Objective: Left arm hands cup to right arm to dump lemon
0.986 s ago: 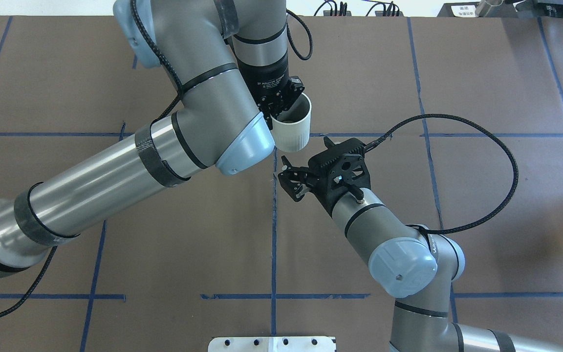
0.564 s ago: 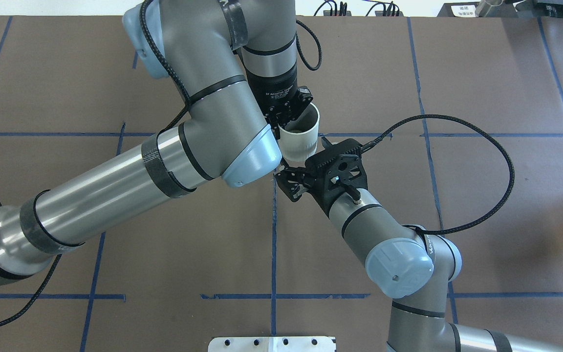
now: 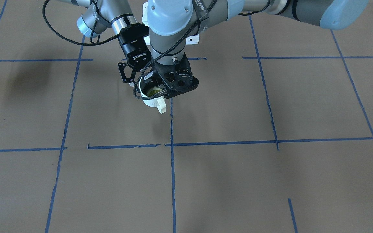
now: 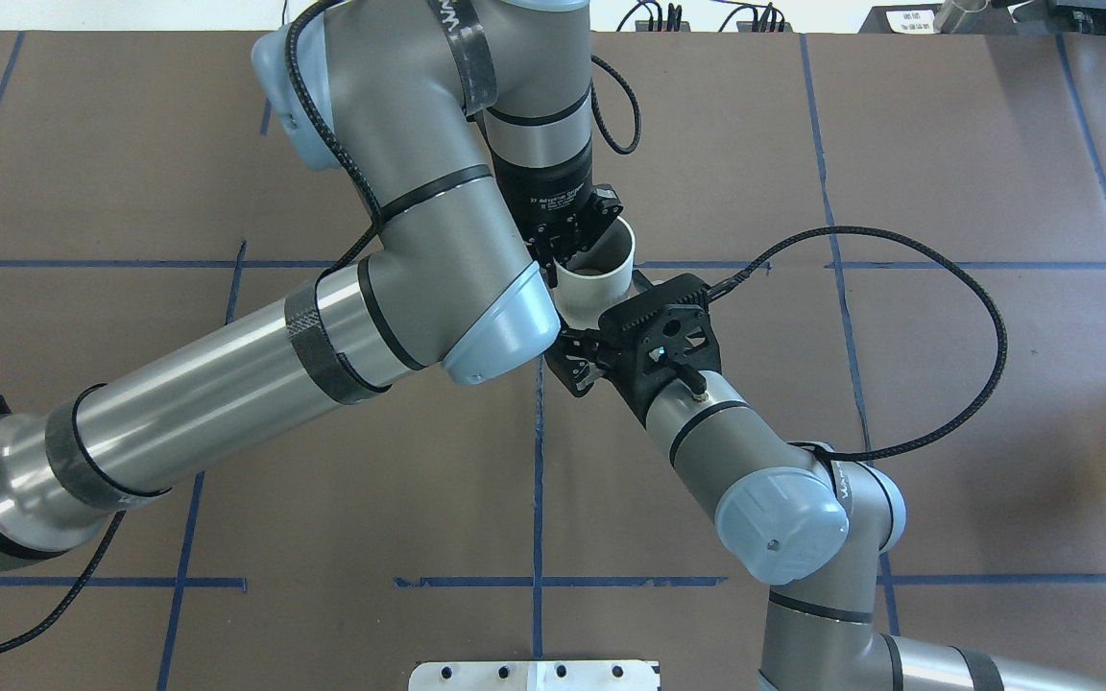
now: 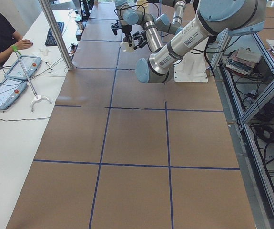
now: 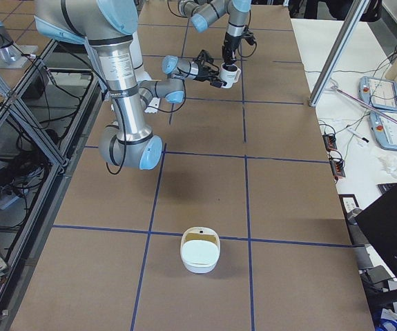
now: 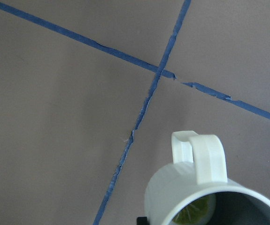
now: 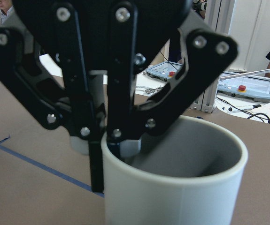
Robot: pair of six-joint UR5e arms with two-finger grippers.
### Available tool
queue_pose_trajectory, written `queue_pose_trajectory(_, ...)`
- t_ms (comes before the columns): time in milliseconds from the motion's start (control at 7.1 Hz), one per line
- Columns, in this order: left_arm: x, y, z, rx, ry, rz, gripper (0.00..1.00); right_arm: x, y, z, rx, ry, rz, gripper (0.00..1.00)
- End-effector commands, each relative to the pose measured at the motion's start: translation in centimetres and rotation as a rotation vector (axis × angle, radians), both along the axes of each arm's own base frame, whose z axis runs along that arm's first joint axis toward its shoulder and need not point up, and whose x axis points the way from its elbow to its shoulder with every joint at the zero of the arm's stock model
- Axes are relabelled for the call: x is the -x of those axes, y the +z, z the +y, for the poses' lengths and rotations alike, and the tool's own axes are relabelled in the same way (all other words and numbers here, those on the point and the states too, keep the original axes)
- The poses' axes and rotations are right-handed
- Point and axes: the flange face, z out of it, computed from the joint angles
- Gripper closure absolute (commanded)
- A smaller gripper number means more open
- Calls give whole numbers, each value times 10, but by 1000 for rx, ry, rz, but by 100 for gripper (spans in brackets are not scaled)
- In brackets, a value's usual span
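Left wrist-mounted view shows the lemon [image 7: 193,216] inside the cup [image 7: 186,187], held upright over the tabletop [image 7: 55,117], handle away from me, rim pinched by my left claw [image 4: 565,251], right claw [image 4: 565,365] spread alongside.

Cup [image 4: 596,288] — nearer the left gripper

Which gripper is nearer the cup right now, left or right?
Left. The left gripper comes down from above and pinches the cup at its rim, one finger inside. The right gripper is open beside the cup, on the robot's side, and does not seem to touch it yet.
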Motion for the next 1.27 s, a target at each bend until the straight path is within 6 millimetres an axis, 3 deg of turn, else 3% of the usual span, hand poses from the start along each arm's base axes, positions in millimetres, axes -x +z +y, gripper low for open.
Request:
queue_pose_trajectory(0,0,-6,12,-11,14,16,99,0,-1,-1,0,3,-1,1)
queue_pose_trajectory(282,0,-6,15,-3,8,18,99,-1,-1,-2,-2,18,0,1)
queue_pose_trajectory(423,-2,-8,17,-5,13,21,98,-2,0,-3,-3,36,5,10)
queue_pose_trajectory(564,-1,-9,18,-7,13,23,93,2,6,-4,-2,36,18,44)
queue_pose_trajectory(705,0,-10,19,-10,13,27,74,3,7,-4,-1,34,25,70)
queue_pose_trajectory(845,0,-9,19,-12,12,27,18,4,6,-2,-2,28,22,87)
queue_pose_trajectory(986,10,-16,26,-23,4,49,0,5,4,1,-4,25,19,96)
queue_pose_trajectory(1127,27,-18,39,-41,0,83,0,7,6,4,-4,21,23,96)
